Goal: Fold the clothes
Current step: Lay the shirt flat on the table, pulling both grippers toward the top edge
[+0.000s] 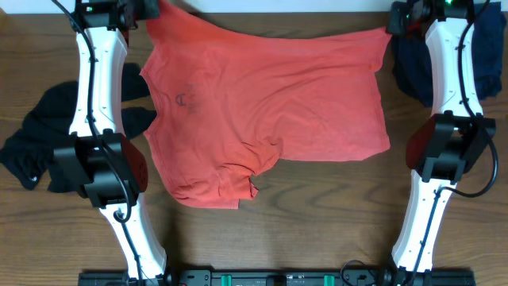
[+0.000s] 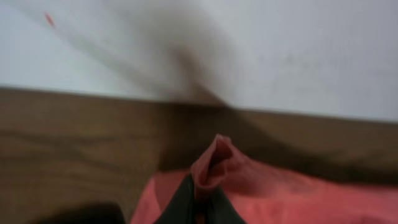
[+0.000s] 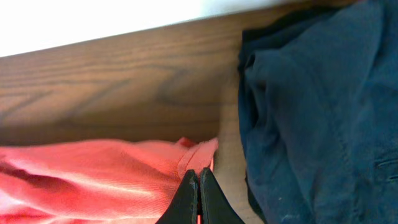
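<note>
Two grippers: both are closed on the coral-red T-shirt [image 1: 270, 103]. The left gripper [image 2: 202, 186] pinches a raised fold at its far left corner, and the right gripper [image 3: 199, 180] clamps its far right corner.
Location: spread over the middle of the bench [image 1: 262, 230] between the arms, with the far edge stretched between the two grips.
Handling: judged light, limp and unbreakable; it will sag, drag and wrinkle, and thin knit may slip from a small pinch.
Hold points: corners and hems, where doubled cloth gives more bite.
Look: plain coral-red with a faint dark mark [image 1: 184, 99]; the near left part is rumpled.
Neighbours: a black garment [image 1: 40, 143] is heaped at the left; a dark navy garment [image 3: 317, 112] lies just beside the right corner.
</note>
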You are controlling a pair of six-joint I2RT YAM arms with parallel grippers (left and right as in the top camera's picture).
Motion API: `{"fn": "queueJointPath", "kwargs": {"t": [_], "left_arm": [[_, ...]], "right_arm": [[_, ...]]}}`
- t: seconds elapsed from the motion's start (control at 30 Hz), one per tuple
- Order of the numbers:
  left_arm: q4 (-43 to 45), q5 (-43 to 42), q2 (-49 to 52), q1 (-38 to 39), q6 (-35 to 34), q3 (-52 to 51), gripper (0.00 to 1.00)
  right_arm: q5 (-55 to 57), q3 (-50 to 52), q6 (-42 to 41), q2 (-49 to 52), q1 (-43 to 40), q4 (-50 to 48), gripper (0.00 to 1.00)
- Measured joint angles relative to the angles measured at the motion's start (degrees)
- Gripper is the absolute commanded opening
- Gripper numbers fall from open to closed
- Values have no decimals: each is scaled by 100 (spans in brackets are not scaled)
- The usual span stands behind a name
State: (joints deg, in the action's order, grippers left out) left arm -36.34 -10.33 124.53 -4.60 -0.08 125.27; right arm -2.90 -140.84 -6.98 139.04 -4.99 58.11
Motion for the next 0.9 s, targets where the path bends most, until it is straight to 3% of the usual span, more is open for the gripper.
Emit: {"fn": "queueJointPath", "kwargs": {"t": [0.43,0.9], "left_arm": [[-1993,20,0,-22,11,-2,6],[-3228,302,0,-22,11,-2,6]], "right_arm": [[-251,0,0,0,0,741,1],[-225,2,0,0,0,1268,1]]}}
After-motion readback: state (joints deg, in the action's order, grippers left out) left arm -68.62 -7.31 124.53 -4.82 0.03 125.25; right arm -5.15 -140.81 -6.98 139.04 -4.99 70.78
